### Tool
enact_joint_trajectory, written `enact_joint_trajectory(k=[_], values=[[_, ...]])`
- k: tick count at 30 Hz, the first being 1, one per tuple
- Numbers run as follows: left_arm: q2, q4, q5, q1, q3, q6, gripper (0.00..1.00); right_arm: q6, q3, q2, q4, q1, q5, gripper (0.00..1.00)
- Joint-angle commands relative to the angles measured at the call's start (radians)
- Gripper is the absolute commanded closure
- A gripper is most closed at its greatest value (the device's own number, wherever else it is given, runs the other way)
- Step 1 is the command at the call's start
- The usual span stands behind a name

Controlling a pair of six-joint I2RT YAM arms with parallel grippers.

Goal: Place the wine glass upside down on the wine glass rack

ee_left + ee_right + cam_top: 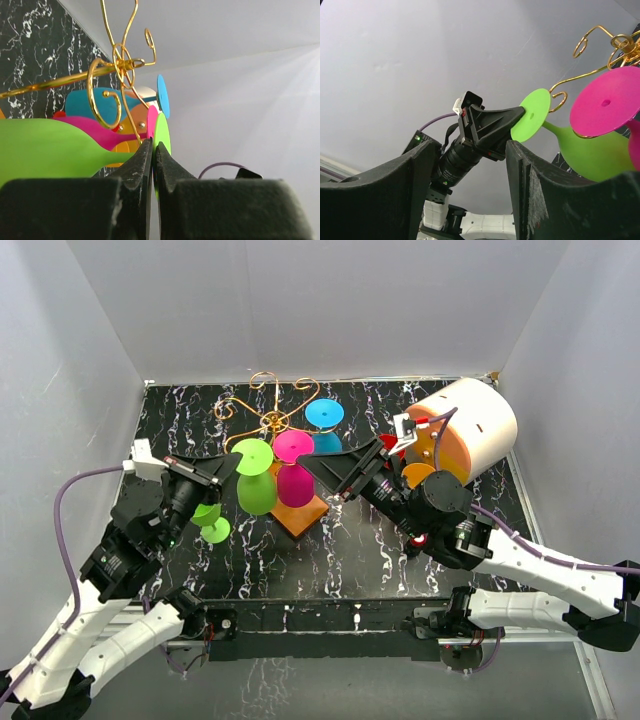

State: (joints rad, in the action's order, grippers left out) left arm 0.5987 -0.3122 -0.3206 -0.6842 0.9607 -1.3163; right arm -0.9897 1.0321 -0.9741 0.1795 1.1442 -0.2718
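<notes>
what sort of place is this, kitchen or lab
Likely a robot test cell, not a kitchen: bare white walls box in a black marbled table, the left arm and right arm are bolted at its near edge, and props include a wine glass rack and a green wine glass.

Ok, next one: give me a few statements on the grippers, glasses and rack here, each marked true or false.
1. The left gripper is shut on the foot of the green wine glass. True.
2. The right gripper grips the magenta wine glass. False: its jaws stand open with nothing between them.
3. The magenta wine glass hangs foot-up on the wine glass rack. True.
4. The wine glass rack lies on its side. False: it stands upright on its base.
</notes>
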Motion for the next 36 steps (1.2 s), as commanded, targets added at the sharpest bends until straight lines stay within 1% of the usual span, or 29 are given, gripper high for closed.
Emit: enact_joint_trajectory(k=[1,10,14,17,26,32,36], values=[[0.045,0.066,-0.072,-0.002,0.057,0.050,1.00,0.028,-0.003,0.027,0.019,0.002,-0.035,0.43],[0.087,0.107,-0.144,-0.002,0.063,0.074,1.00,0.048,-0.011,0.043,0.022,0.002,-0.068,0.43],[0.116,0.163,-0.144,-0.002,0.050,0.098,1.00,0.052,-0.009,0.043,0.022,0.002,-0.070,0.43],[0.148,0.167,-0.155,0.000,0.059,0.107,1.00,0.049,-0.010,0.039,0.025,0.001,-0.070,0.44],[0.158,0.202,-0.226,0.000,0.074,0.177,1.00,0.034,-0.015,0.034,0.023,0.001,-0.060,0.44],[0.148,0.163,-0.288,0.000,0.100,0.233,1.00,0.025,-0.017,0.027,0.024,0.002,-0.055,0.45],[0.116,0.137,-0.320,0.001,0.096,0.233,1.00,0.023,-0.017,0.019,0.032,0.002,-0.049,0.45]])
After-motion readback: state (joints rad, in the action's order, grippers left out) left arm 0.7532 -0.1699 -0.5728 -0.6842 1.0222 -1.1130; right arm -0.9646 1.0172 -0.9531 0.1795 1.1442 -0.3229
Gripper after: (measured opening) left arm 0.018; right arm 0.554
